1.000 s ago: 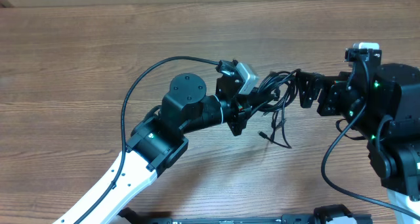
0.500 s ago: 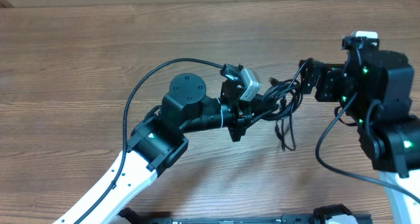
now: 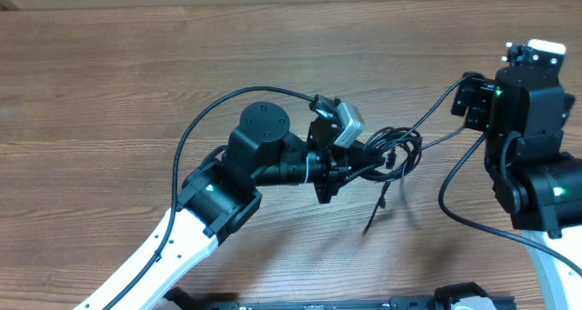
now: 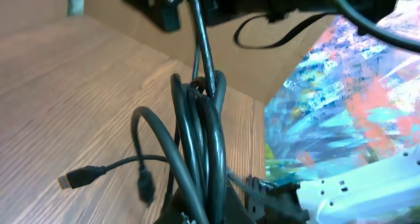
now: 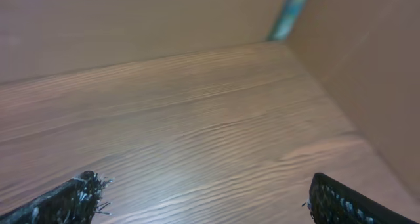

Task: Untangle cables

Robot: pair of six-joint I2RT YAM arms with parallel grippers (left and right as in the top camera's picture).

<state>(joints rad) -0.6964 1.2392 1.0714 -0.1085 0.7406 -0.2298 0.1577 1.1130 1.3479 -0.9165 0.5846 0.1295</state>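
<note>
Barely begun: cables (image 3: 396,151) hang as one tangled bundle above the table (image 3: 109,74), clamped in left gripper (image 3: 356,163); right gripper (image 5: 207,204) gapes open with a cable loop hooked round it, well apart. One loop drawn out of the bundle so far.

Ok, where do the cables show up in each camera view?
Overhead: the cables are bunched right of centre, gripped by the left pincer, with one strand trailing downward.
Left wrist: the cables fill the middle, rising from the bottom edge, with a plug end at lower left.
Right wrist: not in it; only bare wood and the open right pincer.
Shared landmark: the wood table, visible in all three.
</note>
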